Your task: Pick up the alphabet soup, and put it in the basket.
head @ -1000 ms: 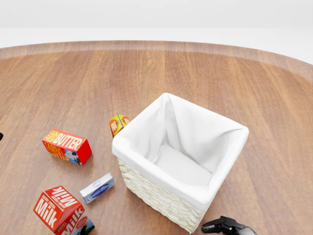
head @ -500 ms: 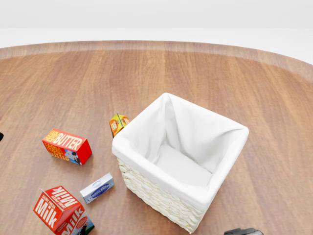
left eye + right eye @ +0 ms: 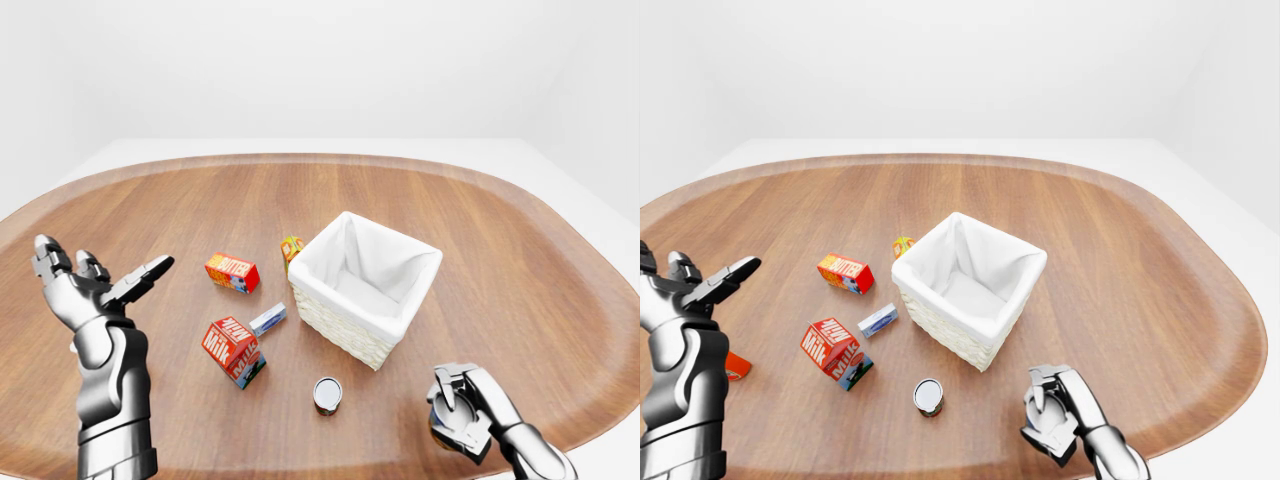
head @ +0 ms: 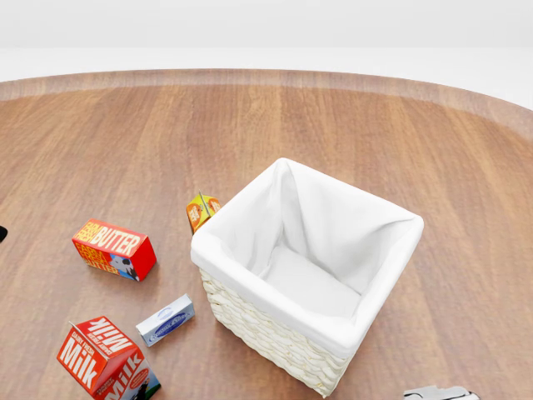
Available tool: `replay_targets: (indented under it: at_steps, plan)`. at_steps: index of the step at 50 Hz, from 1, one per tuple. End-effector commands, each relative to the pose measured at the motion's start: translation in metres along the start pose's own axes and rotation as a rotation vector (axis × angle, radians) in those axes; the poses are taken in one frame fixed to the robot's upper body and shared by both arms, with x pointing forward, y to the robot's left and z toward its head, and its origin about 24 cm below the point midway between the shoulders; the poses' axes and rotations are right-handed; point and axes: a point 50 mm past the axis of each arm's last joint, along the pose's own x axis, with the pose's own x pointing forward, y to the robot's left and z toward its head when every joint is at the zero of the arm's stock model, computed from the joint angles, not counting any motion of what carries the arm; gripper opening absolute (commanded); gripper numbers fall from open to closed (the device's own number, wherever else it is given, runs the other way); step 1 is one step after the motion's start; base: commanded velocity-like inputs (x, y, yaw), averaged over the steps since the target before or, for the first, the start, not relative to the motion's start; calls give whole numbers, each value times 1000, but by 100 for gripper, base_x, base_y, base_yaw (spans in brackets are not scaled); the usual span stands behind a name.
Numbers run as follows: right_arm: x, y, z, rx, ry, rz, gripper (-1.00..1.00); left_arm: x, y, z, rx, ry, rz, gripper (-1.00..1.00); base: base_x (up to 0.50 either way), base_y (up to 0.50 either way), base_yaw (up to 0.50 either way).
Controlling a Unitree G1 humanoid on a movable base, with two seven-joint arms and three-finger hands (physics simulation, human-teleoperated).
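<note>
The right hand [image 3: 465,410] sits low at the right of the left-eye view, fingers curled round the soup can. The left hand [image 3: 95,285] is raised at the left, fingers spread. Another can [image 3: 327,394] stands free on the table [image 3: 520,260], just below the basket [image 3: 365,285], near the milk [image 3: 233,351].

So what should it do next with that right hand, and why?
Probably lift the soup can it holds and carry it to the basket. Another can stands upright on the brown wooden table, below the white-lined wicker basket, and nothing touches it. The right hand seems curled round the soup can; the left hand is raised, fingers spread.
</note>
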Motion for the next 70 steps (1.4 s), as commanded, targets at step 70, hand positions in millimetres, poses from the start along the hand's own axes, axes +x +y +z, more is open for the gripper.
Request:
replay_targets:
  at_steps: [70]
  plan:
    - [-62, -5, 221, -700, -805, -215, -100, 1, 0, -3, 12, 3, 8, 100, 0, 0, 0]
